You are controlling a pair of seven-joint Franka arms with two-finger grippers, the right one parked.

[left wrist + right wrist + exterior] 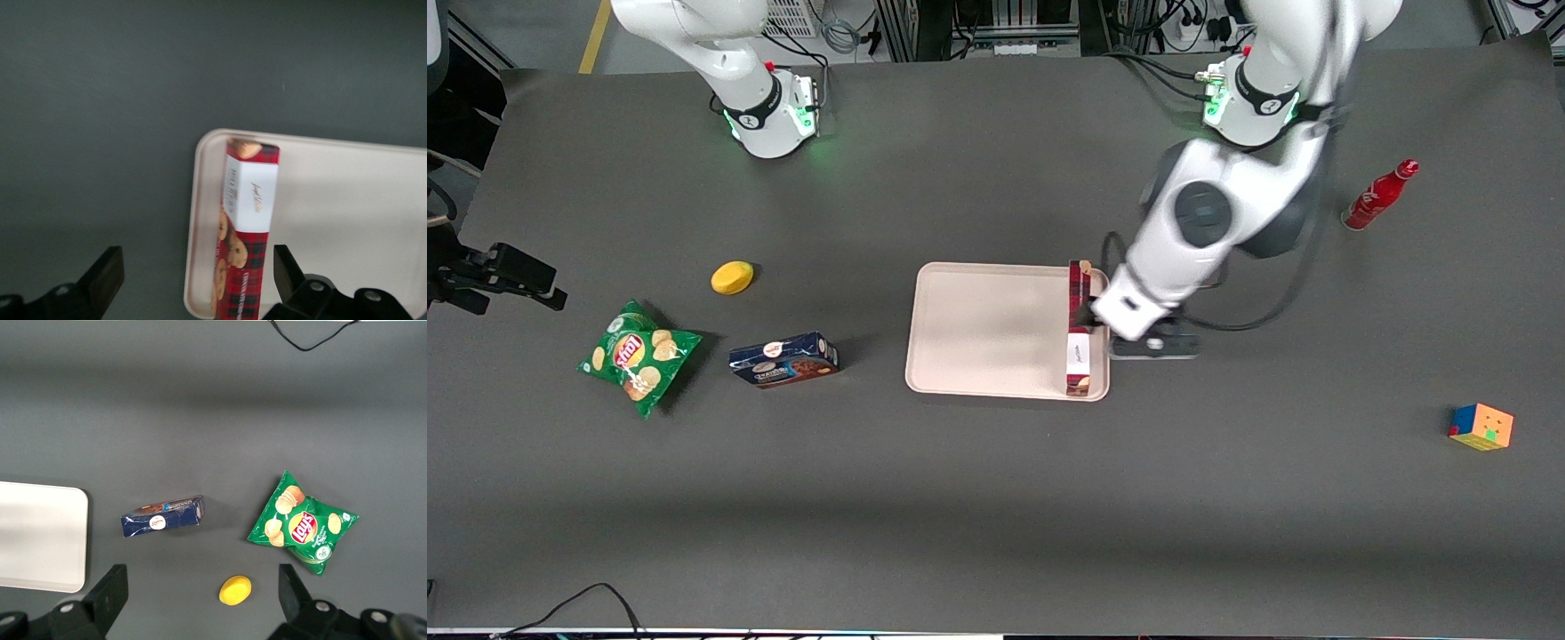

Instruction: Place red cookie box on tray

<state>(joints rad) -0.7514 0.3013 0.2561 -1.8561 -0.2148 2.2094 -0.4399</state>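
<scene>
The red cookie box, plaid with a white label panel, lies on its long side in the tray, along the rim at the working arm's end. My left gripper hovers well above the box and is open. Its fingers stand wide apart; the box sits below them. The rest of the pale cream tray is bare, and a corner of the tray also shows in the right wrist view.
Toward the parked arm's end lie a dark blue cookie box, a green chips bag and a yellow object. Toward the working arm's end stand a red bottle and a colour cube.
</scene>
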